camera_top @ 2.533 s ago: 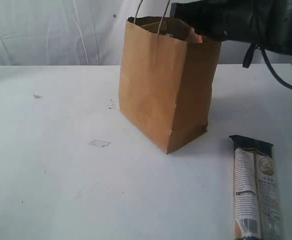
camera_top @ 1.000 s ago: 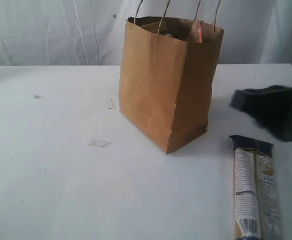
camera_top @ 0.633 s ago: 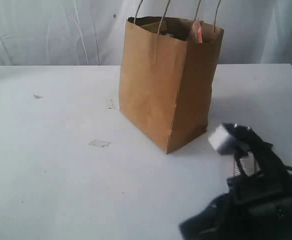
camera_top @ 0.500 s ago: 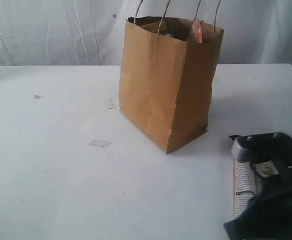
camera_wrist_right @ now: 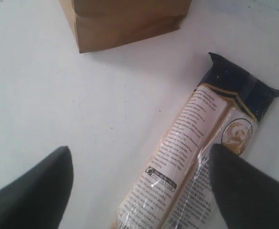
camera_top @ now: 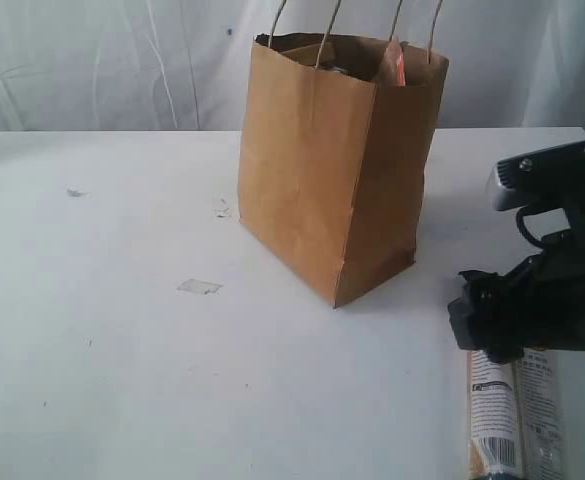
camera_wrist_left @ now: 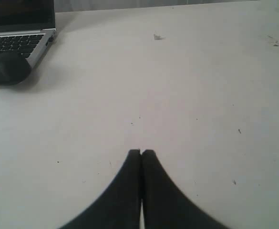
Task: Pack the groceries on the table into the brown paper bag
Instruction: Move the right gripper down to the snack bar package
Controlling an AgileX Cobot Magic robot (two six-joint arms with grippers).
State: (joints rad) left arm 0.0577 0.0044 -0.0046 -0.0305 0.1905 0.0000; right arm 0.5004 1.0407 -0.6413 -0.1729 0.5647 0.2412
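Note:
The brown paper bag [camera_top: 337,160] stands upright in the middle of the table [camera_top: 122,350]. An orange-striped pouch edge [camera_top: 396,62] peeks out at its top, and the other groceries inside are hidden. The long beige printed packet [camera_top: 509,420] lies flat to the right of the bag, its dark end [camera_wrist_right: 239,83] nearest the bag's base [camera_wrist_right: 125,24]. My right gripper [camera_top: 484,325] hovers over this packet [camera_wrist_right: 187,138]. Seen from the wrist, the right gripper [camera_wrist_right: 139,151] is open wide, its fingers straddling the packet without touching it. My left gripper [camera_wrist_left: 141,152] is shut and empty over bare table.
A small pale flat scrap [camera_top: 199,286] lies left of the bag. In the left wrist view a laptop [camera_wrist_left: 17,28] and a dark mouse [camera_wrist_left: 8,67] sit at the table's far corner. A white curtain hangs behind.
The right arm left the bag's mouth, swung down on the right and now hangs over the packet's dark end. Bag and packet have not moved.

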